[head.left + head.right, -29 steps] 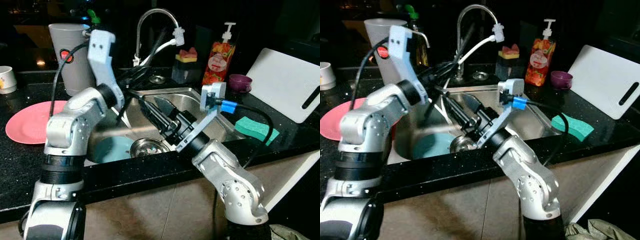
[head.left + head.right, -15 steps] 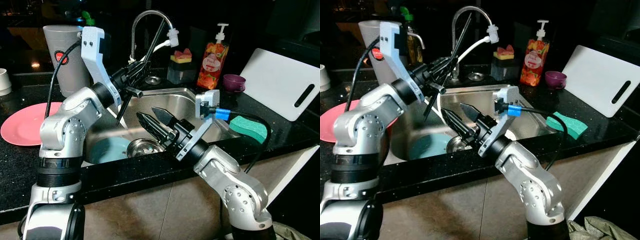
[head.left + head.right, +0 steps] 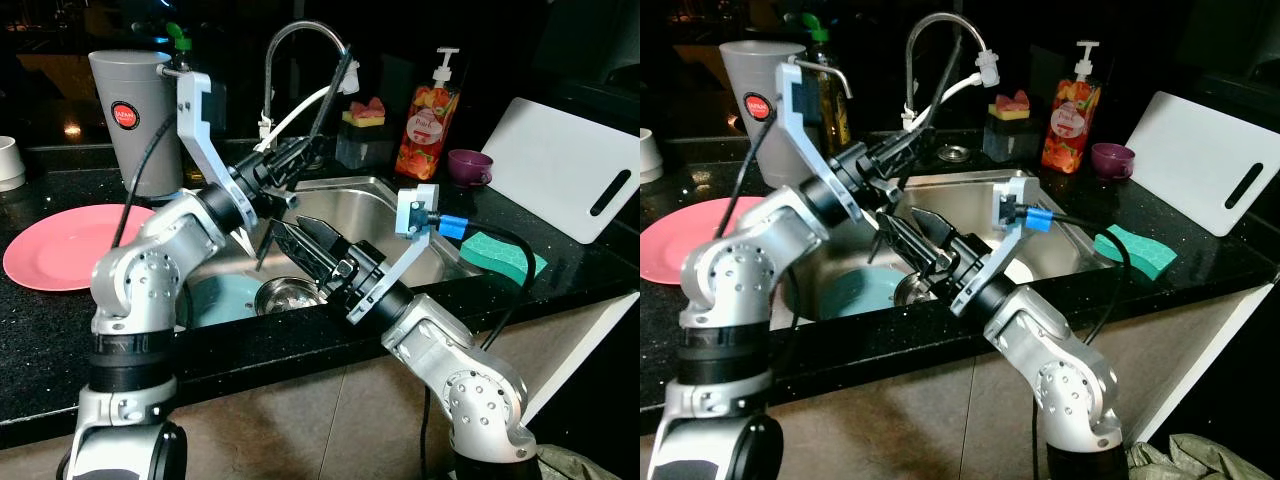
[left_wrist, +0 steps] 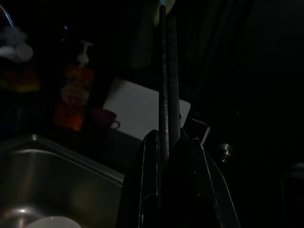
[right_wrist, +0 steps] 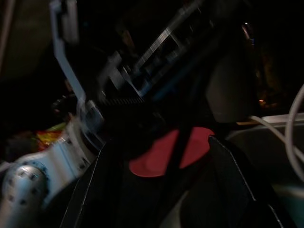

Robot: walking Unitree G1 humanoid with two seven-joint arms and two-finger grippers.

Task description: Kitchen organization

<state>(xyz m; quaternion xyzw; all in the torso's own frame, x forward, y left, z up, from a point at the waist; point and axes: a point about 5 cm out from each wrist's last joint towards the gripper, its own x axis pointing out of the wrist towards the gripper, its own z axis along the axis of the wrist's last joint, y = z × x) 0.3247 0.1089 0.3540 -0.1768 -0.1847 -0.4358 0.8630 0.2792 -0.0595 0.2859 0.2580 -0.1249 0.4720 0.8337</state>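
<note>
Both claws over the sink, left one clamped on a long black utensil.
Black table (image 3: 40,330) running across, steel sink (image 3: 400,205) set in the middle, teal plate (image 3: 225,298) lying in the basin beside the drain strainer (image 3: 287,296). White cutting board (image 3: 575,165) far right, pink plate (image 3: 60,245) far left, grey cup (image 3: 135,105) behind it. Green sponge (image 3: 500,255) on the table right of the sink; soap bottle (image 3: 425,130) and purple cup (image 3: 470,165) at the back. Left claw (image 3: 300,160) near the faucet (image 3: 300,60), fingers clenched on the black utensil (image 4: 167,71), handle end hanging into the basin. Right claw (image 3: 305,240) above the basin, fingers spread, nothing between them.
</note>
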